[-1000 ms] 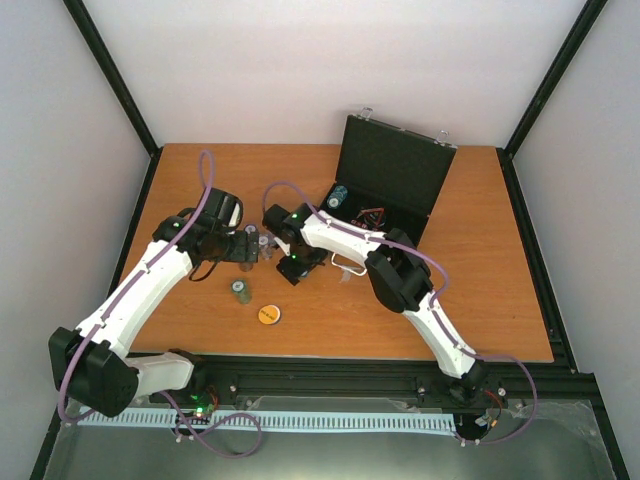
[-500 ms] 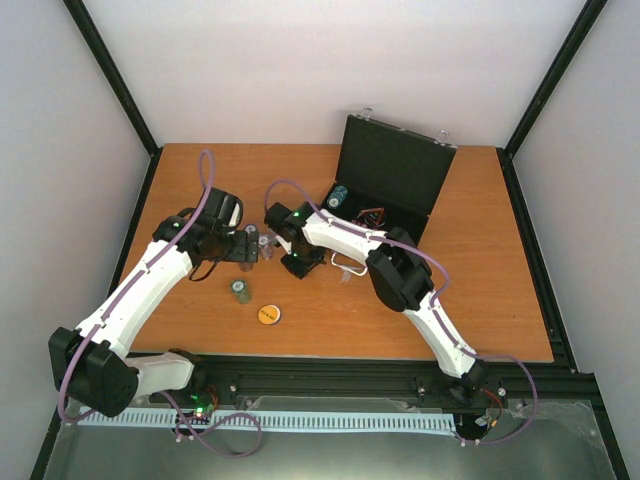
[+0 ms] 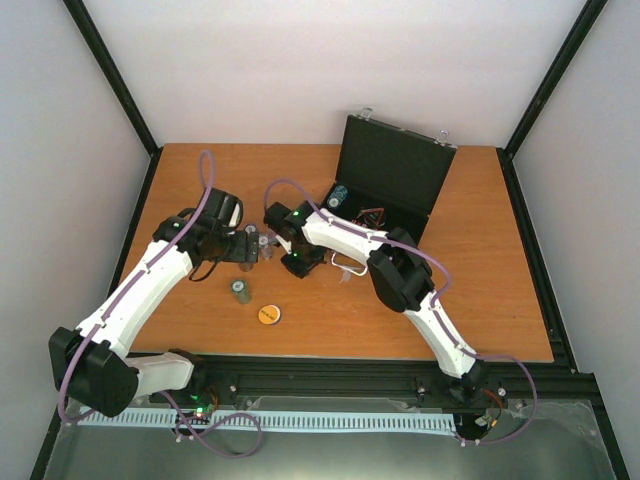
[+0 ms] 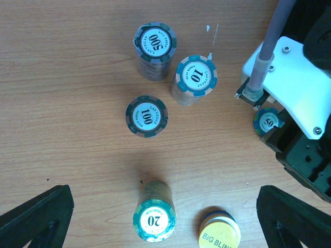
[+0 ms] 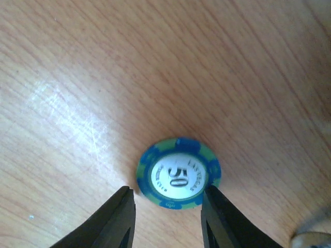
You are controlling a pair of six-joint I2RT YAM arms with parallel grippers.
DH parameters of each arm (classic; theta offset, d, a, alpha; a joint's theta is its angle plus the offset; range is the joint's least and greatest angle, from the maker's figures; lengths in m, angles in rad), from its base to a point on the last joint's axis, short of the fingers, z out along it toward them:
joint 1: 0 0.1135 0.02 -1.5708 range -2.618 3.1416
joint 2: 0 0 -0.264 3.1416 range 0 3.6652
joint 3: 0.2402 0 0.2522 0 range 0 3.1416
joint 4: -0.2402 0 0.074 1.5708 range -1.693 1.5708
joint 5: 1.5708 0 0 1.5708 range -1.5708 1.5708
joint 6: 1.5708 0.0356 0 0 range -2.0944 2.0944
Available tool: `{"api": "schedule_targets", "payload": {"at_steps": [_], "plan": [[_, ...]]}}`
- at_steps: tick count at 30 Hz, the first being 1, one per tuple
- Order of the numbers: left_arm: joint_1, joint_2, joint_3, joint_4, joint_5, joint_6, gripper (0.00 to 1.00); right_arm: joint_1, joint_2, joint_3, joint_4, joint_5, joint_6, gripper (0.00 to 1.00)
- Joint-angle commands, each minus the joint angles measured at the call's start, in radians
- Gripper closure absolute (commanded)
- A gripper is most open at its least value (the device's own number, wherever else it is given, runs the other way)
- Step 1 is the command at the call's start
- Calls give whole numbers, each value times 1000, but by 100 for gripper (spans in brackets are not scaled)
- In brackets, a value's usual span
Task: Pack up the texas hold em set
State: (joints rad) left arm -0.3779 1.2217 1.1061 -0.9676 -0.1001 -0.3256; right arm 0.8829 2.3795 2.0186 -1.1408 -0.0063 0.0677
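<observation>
1. The right gripper stands half-closed about the 50 chip stack — fingers flanking it, seemingly touching both sides.
2. The stack stands upright on the table, left of the open case — the left gripper, wide open and empty, is farther off.

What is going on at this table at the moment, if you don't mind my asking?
Two robot arms are packing a poker set. The right gripper brackets the 50 chip stack on the table, fingers close on both sides; a firm grip cannot be confirmed. The left gripper hovers wide open above the 500 stack, 10 stack, 100 stack, 20 stack and the Big Blind disc. The black case stands open at the far side, a few pieces already inside.
</observation>
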Motion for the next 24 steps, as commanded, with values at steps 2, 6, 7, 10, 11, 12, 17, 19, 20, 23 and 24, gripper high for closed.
{"api": "schedule_targets", "payload": {"at_steps": [2,6,7,10,11,12,17,19,20,23,24], "plan": [[2,-10,-3,13,-1,-9,0,-2,-39,40,-79,22,4,62],[2,-11,-4,13,0,-11,0,-2,-56,57,-93,26,10,62],[2,-11,-5,13,2,-12,0,-2,-59,59,-91,28,10,62],[2,-13,-9,15,7,-15,0,-4,-57,63,-83,30,8,50],[2,-13,-9,15,7,-16,0,-4,-55,64,-76,29,6,43],[2,-13,-9,16,7,-15,0,-5,-51,65,-70,29,3,35],[2,-14,-7,13,6,-17,0,-22,15,108,-74,10,-13,7],[2,-14,-5,13,7,-16,0,-38,44,130,-78,-1,-5,3],[2,-14,-3,11,5,-15,0,-44,56,139,-78,-10,-2,1],[3,-13,-2,9,1,-13,0,-50,98,174,-90,-16,-1,0],[3,-13,-2,9,-1,-13,0,-50,110,197,-101,-25,-2,0]]}}
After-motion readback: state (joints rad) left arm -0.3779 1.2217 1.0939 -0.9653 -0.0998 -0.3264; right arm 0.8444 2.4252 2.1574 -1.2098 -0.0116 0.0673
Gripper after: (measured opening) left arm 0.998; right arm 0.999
